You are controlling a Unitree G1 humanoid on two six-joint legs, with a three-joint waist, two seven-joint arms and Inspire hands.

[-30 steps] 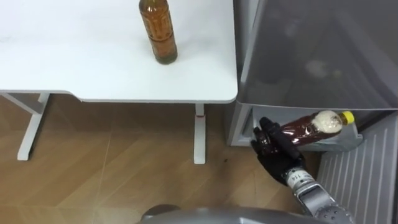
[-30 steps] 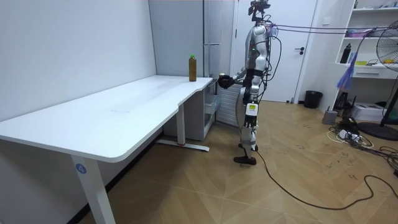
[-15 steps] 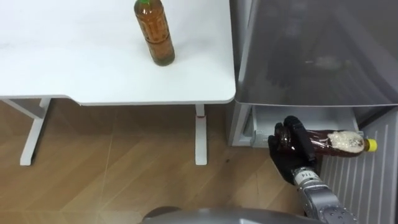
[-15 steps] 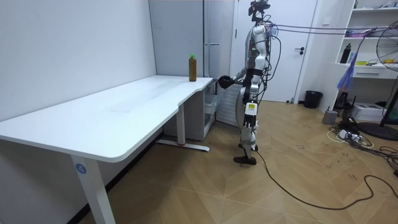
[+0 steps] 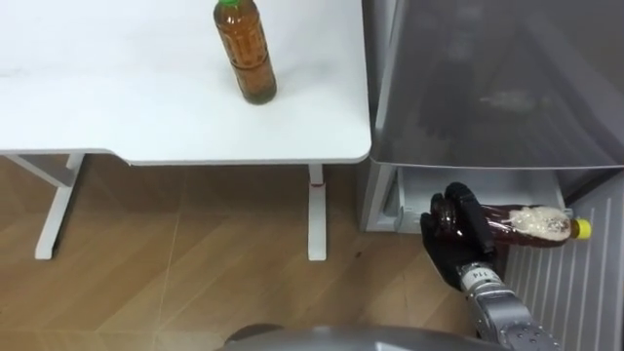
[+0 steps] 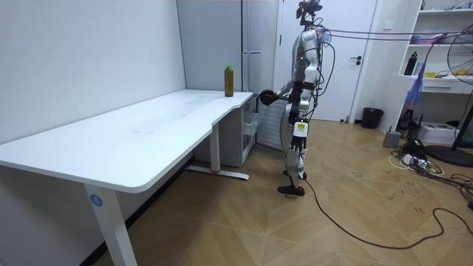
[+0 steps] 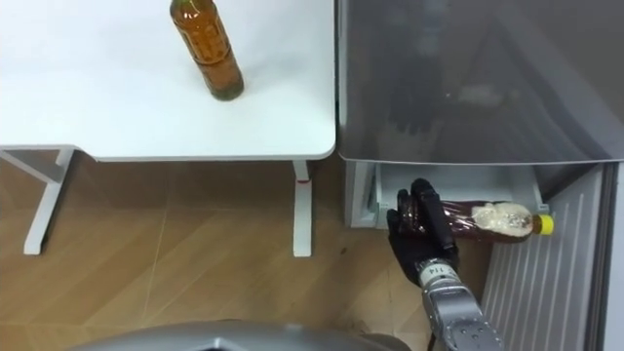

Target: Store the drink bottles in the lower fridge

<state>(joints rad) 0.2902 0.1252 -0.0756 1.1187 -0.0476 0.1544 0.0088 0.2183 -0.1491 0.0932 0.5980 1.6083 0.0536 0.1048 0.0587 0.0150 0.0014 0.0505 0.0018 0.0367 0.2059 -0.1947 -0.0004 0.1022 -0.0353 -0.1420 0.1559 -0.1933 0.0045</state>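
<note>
Two bottles [image 5: 246, 54] [image 5: 522, 222], one table [image 5: 117, 97], one fridge [image 5: 487, 58].

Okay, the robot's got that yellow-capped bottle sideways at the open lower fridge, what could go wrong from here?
1. The right hand has its fingers curled round only the base end of the yellow-capped bottle. Most of the bottle sticks out sideways, so it may sag or slip.
2. The bottle lies across the lower fridge opening, so it might catch the rim.
3. The green-capped bottle stands on the white desk beside the fridge, where a swinging arm could topple it.
</note>
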